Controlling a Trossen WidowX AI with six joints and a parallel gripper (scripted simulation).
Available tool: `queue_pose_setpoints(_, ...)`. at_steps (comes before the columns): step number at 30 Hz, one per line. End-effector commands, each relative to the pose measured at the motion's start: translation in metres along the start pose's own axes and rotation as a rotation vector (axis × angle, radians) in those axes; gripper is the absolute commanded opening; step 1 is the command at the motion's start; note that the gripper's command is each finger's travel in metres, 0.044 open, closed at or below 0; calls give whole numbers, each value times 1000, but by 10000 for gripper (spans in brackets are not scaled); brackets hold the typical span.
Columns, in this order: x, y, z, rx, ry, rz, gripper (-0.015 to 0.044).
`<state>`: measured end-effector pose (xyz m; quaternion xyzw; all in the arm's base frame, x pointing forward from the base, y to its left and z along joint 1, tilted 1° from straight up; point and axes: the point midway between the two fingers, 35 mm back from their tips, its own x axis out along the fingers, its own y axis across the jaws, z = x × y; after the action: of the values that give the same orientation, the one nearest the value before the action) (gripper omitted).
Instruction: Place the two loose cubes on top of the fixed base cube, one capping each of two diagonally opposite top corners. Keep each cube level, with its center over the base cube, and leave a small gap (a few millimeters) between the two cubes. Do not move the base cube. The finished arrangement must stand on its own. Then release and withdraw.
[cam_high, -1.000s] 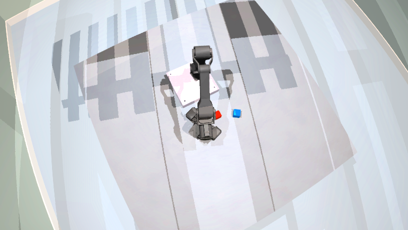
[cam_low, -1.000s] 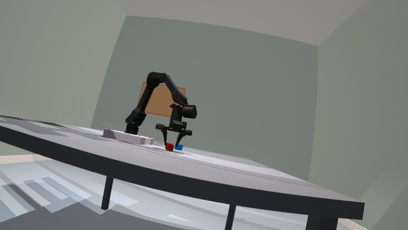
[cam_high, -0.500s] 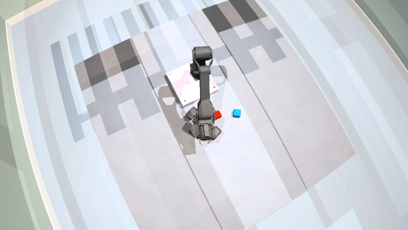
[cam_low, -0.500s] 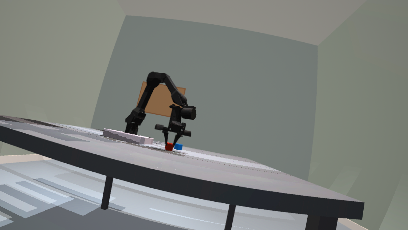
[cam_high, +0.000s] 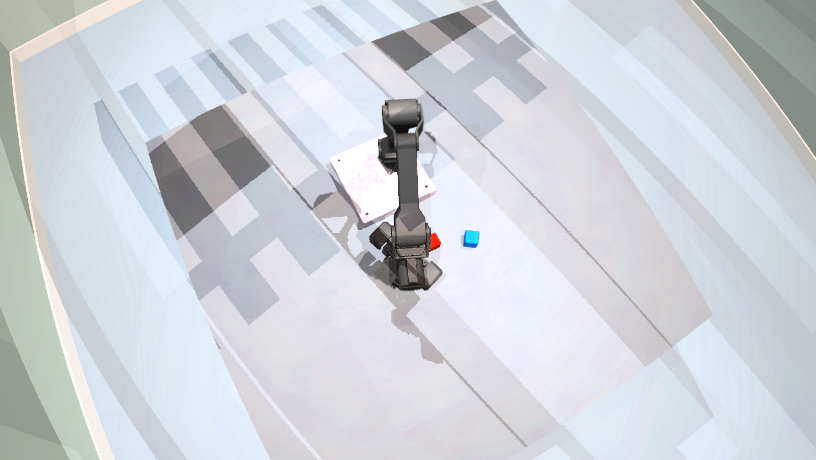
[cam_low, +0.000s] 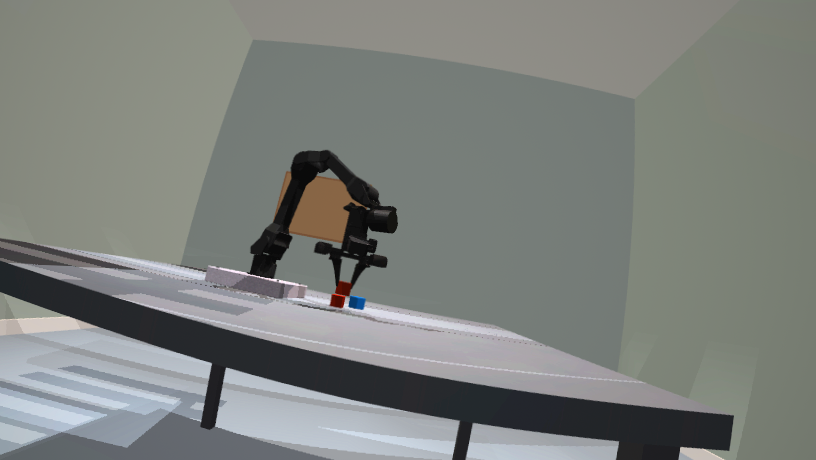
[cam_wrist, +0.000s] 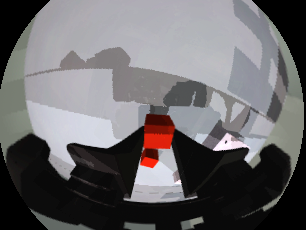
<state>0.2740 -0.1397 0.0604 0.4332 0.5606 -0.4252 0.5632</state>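
Observation:
My gripper (cam_low: 344, 284) (cam_wrist: 157, 130) is shut on one red cube (cam_low: 343, 289) (cam_wrist: 159, 140), which it holds raised above the table between its fingertips. In the top view the arm hides the fingertips and this cube. A second red cube (cam_high: 434, 242) (cam_low: 337, 301) (cam_wrist: 149, 159) sits low on the table beside the gripper, partly covered by the arm in the top view. A blue cube (cam_high: 471, 238) (cam_low: 357, 302) stands on the table apart from the second red cube, with nothing on top. The blue cube does not show in the wrist view.
The arm rises from a pale square mounting plate (cam_high: 355, 181) (cam_low: 234, 280) with dark bolt holes, whose corner shows in the wrist view. A brown board (cam_low: 317, 211) stands behind the arm. Striped shadows cross the table.

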Motion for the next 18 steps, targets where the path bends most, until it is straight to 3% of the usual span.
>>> queue_pose_setpoints(1,-17,2,1,5,-5,11,105)
queue_pose_setpoints(18,-66,-2,-3,5,-5,11,105)
